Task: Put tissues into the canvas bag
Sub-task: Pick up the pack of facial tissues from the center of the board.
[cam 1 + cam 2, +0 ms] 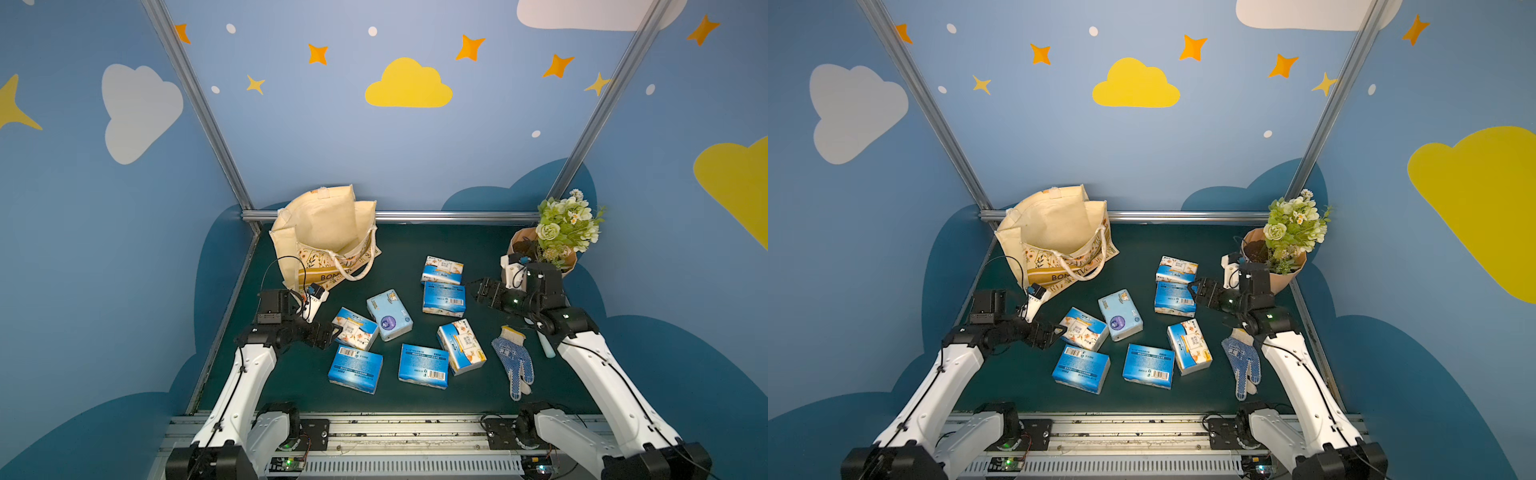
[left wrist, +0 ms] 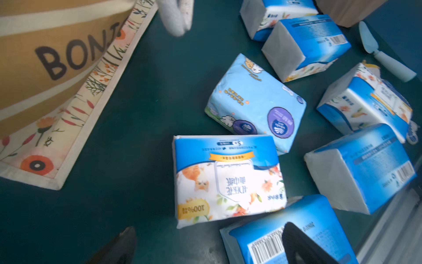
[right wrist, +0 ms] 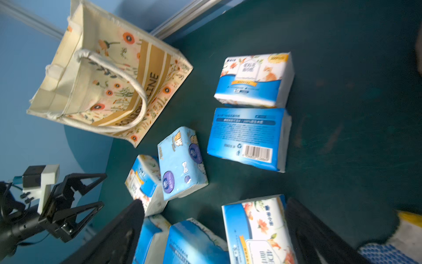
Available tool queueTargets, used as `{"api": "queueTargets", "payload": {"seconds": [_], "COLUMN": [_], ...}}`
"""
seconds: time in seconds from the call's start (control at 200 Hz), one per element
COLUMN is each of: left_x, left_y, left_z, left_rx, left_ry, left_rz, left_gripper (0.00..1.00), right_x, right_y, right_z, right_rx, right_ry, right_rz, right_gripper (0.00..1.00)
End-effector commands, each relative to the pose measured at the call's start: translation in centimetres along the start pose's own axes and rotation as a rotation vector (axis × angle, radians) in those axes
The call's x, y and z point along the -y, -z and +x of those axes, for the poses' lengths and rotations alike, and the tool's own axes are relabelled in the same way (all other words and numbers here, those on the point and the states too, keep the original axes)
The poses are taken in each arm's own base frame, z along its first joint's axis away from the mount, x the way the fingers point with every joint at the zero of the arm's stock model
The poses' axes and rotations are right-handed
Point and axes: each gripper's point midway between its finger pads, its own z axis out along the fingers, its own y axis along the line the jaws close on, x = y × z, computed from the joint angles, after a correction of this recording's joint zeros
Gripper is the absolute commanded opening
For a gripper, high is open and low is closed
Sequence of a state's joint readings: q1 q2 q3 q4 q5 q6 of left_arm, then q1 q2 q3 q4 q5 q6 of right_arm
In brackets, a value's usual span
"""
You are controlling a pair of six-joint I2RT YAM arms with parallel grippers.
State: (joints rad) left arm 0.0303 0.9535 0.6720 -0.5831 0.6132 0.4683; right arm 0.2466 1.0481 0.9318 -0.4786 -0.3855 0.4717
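Here the left gripper (image 1: 331, 333) hangs low over the dark green table (image 1: 415, 245), its black fingers (image 2: 118, 248) spread wide with nothing between them. Just ahead of its tips lies a white-and-blue soft plastic tissue pack with an orange floral print (image 1: 355, 333). In the left wrist view that pack sits in front of the gap between the two fingers, and whether a tip touches it cannot be told. The right gripper (image 1: 473, 292) is just as wide open and empty. Its tips are well above a blue brick-shaped tissue pack with a barcode (image 1: 444, 298), not touching it. The other five packs, among them a pale blue plastic pack with a purple circle (image 1: 389, 314), lie scattered between the two arms. All seven are on the table, outside the cream canvas tote bag with rope handles and a tan "BON" stripe (image 1: 328, 237). The bag stands open at the far left, near the left arm and off to the side of its fingers.
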Motion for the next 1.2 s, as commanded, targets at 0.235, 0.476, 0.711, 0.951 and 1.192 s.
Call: {"api": "queueTargets", "payload": {"seconds": [0.235,0.476,0.711,0.951,1.192], "left_x": [3.5,6.1,9.0,10.7,10.7], "left_y": [2.8,4.2,2.5,-0.5,-1.2], "left_z": [-2.0,-6.2,-8.7,-9.4,-8.9], "left_rx": [-0.011,-0.001,-0.052,-0.076,-0.099], "left_ry": [0.057,0.028,-0.020,-0.070,-0.053], "left_rz": [0.069,0.112,0.176,0.220,0.220], "left_gripper": [1.00,1.00,1.00,1.00,1.00], "right_x": [-6.9,-5.5,-3.4,0.9,3.6], "right_y": [-3.6,-1.8,2.8,5.5,2.3], "right_z": [5.0,8.3,13.6,15.0,11.4], "right_rx": [-0.410,-0.512,-0.559,-0.458,-0.382], "right_ry": [0.146,0.136,-0.041,-0.080,0.114], "right_rz": [-0.198,0.009,0.155,0.330,0.484], "right_gripper": [0.97,0.97,0.97,0.97,0.97]}}
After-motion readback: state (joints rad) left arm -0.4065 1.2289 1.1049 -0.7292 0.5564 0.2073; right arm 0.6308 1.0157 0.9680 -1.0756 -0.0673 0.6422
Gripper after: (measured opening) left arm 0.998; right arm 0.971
